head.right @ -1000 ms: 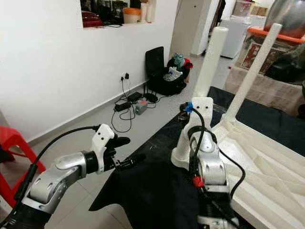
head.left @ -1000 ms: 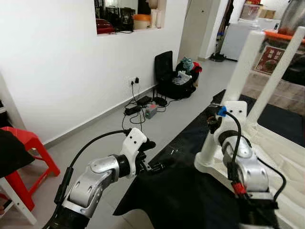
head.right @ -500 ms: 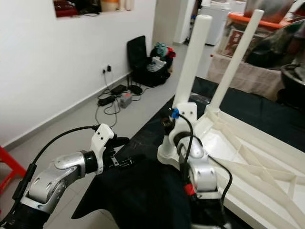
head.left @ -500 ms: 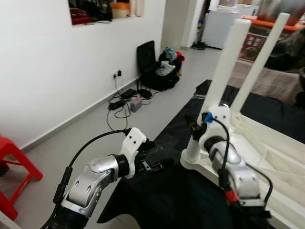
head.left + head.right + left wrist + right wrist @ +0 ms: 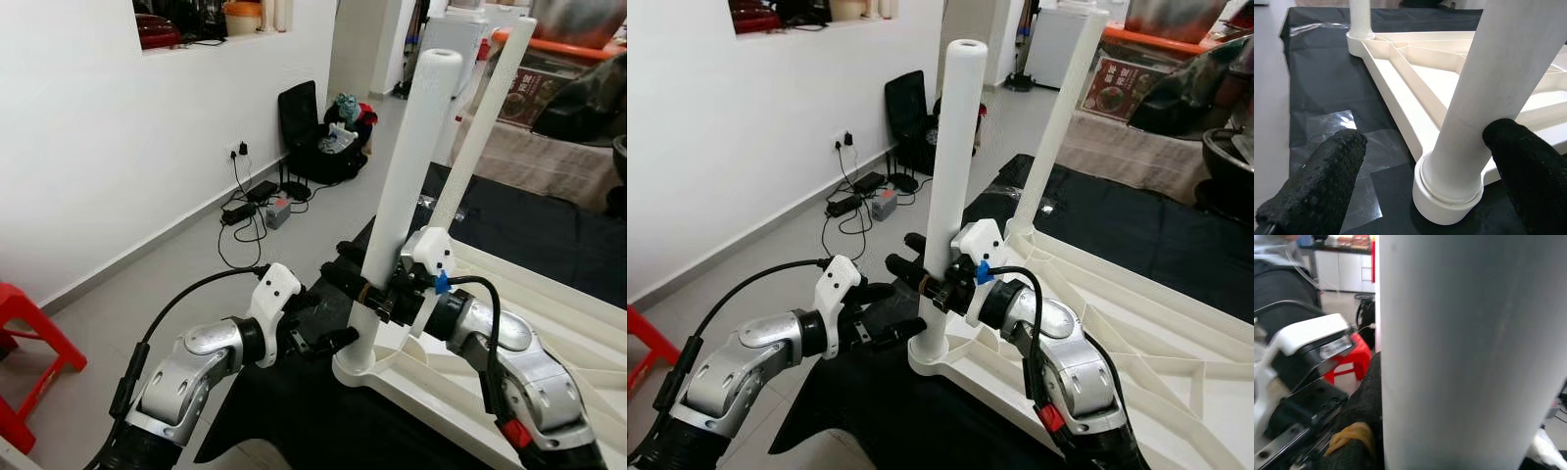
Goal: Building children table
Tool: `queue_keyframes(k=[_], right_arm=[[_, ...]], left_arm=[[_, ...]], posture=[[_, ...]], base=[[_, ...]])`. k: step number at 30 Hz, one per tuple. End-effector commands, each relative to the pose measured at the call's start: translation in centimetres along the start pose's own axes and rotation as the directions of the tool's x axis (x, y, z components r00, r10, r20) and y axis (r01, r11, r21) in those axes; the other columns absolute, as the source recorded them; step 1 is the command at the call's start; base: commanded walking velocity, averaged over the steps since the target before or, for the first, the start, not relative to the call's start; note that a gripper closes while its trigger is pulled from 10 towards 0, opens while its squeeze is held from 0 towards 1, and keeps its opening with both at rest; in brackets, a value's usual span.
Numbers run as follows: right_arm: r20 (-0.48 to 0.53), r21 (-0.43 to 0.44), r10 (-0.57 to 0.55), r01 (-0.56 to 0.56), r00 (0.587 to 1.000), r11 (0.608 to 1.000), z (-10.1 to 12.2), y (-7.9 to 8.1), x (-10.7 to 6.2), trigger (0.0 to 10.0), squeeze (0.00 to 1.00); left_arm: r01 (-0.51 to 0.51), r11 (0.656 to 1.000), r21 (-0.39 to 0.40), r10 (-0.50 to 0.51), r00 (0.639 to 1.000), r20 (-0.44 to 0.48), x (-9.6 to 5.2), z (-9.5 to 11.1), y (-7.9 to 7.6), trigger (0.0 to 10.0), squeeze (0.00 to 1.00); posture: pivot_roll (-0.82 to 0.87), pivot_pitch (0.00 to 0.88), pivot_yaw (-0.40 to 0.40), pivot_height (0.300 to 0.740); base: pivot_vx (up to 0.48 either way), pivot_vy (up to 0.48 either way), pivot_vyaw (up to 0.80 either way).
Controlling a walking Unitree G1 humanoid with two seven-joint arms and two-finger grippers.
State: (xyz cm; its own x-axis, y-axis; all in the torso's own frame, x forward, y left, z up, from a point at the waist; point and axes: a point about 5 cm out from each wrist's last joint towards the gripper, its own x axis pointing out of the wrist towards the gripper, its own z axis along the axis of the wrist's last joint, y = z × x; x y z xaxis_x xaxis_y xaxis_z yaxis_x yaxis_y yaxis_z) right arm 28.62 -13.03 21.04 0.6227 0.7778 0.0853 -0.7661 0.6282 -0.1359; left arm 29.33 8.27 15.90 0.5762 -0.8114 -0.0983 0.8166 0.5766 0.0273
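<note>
Two pincers work one table leg [image 5: 407,176] — stiff, smooth, light-looking plastic, likely slippery, best held low near its socket. Leg stands upright at the corner of the overturned white table [image 5: 549,323] on black sheeting [image 5: 1317,83]. Right pincer [image 5: 921,279] looks clamped around it; left pincer [image 5: 1425,161] is spread apart — its pads flank the base.

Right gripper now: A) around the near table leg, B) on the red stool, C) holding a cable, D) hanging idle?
A: the right gripper has its fingers on either side of the near white leg, which stands upright in the upturned tabletop.
</note>
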Motion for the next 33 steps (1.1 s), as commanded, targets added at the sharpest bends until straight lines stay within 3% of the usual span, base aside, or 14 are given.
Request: queue_keyframes(k=[1,4,5,7,10,14,20,21,22,25,28,29,31,33], right_arm=[[-0.034,-0.013,-0.03,0.03,0.999,0.999,-0.9,-0.1,0.2,0.0,0.0],[-0.258,-0.059,-0.494,0.496,0.831,0.866,-4.4,-4.6,-0.8,0.0,0.0],[-0.258,-0.059,-0.494,0.496,0.831,0.866,-4.4,-4.6,-0.8,0.0,0.0],[-0.33,-0.102,-0.722,0.737,0.608,0.668,-5.9,-6.5,-2.9,0.0,0.0],[-0.378,-0.119,-0.827,0.864,0.417,0.49,-7.3,-6.9,-5.1,0.0,0.0],[-0.401,-0.121,-0.852,0.902,0.337,0.414,-8.0,-6.6,-6.2,0.0,0.0],[-0.451,-0.064,-0.794,0.873,0.407,0.484,-8.7,-4.7,-4.2,0.0,0.0],[-0.441,-0.027,-0.759,0.839,0.479,0.544,-8.5,-4.1,-3.1,1.6,0.0],[-0.4,0.016,-0.691,0.759,0.602,0.651,-7.7,-3.1,-1.6,10.0,0.0],[-0.31,0.081,-0.581,0.63,0.752,0.772,-6.3,-1.8,0.2,10.0,0.0],[-0.26,0.11,-0.562,0.602,0.785,0.791,-5.5,-1.7,0.4,10.0,0.07],[-0.214,0.13,-0.547,0.579,0.809,0.805,-4.8,-2.0,0.5,10.0,1.0],[-0.177,0.135,-0.528,0.551,0.831,0.823,-4.1,-2.2,0.5,10.0,1.0],[-0.044,0.167,-0.3,0.303,0.953,0.938,-1.8,-0.6,0.7,10.0,0.0]], left_arm=[[0.002,1.0,-0.001,-0.002,1.0,-0.013,0.1,-0.4,-0.2,10.0,0.0],[0.005,1.0,0.001,-0.005,1.0,-0.013,0.1,-0.3,-0.2,10.0,0.0],[0.005,1.0,0.001,-0.005,1.0,-0.013,0.1,-0.3,-0.2,10.0,0.0],[0.008,1.0,0.001,-0.008,1.0,-0.015,0.2,-0.4,-0.2,10.0,0.0],[0.013,1.0,0.001,-0.013,1.0,-0.015,0.2,-0.3,-0.2,10.0,0.0],[0.016,1.0,0.002,-0.016,1.0,-0.015,0.2,-0.3,-0.2,10.0,0.0],[0.02,1.0,0.004,-0.02,1.0,-0.016,0.2,-0.3,-0.1,10.0,0.0],[0.021,1.0,0.005,-0.021,1.0,-0.016,0.3,-0.3,-0.1,10.0,0.0],[0.021,1.0,0.006,-0.021,1.0,-0.015,0.3,-0.2,-0.1,10.0,0.0],[0.022,1.0,0.007,-0.022,1.0,-0.016,0.2,-0.2,-0.1,10.0,0.0],[0.022,1.0,0.009,-0.022,1.0,-0.016,0.2,-0.2,0.0,10.0,0.0],[0.02,1.0,0.01,-0.02,1.0,-0.016,0.1,-0.2,0.1,10.0,0.0],[0.017,1.0,0.012,-0.017,1.0,-0.016,0.1,-0.1,0.1,10.0,0.0],[0.014,1.0,0.011,-0.014,1.0,-0.016,-0.1,-0.1,0.3,10.0,0.0]], posture=[[0.09,0.0,-0.098,0.74],[0.08,0.0,-0.089,0.74],[0.08,0.0,-0.089,0.74],[0.08,0.0,-0.085,0.74],[0.07,0.0,-0.079,0.74],[0.07,0.0,-0.074,0.74],[0.06,0.0,-0.071,0.74],[0.07,0.0,-0.072,0.74],[0.07,0.0,-0.072,0.74],[0.07,0.0,-0.071,0.74],[0.08,0.0,-0.072,0.74],[0.09,0.0,-0.077,0.74],[0.09,0.0,-0.077,0.74],[0.09,0.0,-0.078,0.74]], base=[[0.0,0.0,0.0],[0.0,0.0,0.0],[0.0,0.0,0.0],[0.0,0.0,0.0],[0.0,0.0,0.0],[0.0,0.0,0.0],[0.0,0.0,0.0],[0.0,0.0,0.0],[0.0,0.0,0.0],[0.0,0.0,0.0],[0.0,0.0,0.0],[0.0,0.0,0.0],[0.0,0.0,0.0],[0.0,0.0,0.0]])
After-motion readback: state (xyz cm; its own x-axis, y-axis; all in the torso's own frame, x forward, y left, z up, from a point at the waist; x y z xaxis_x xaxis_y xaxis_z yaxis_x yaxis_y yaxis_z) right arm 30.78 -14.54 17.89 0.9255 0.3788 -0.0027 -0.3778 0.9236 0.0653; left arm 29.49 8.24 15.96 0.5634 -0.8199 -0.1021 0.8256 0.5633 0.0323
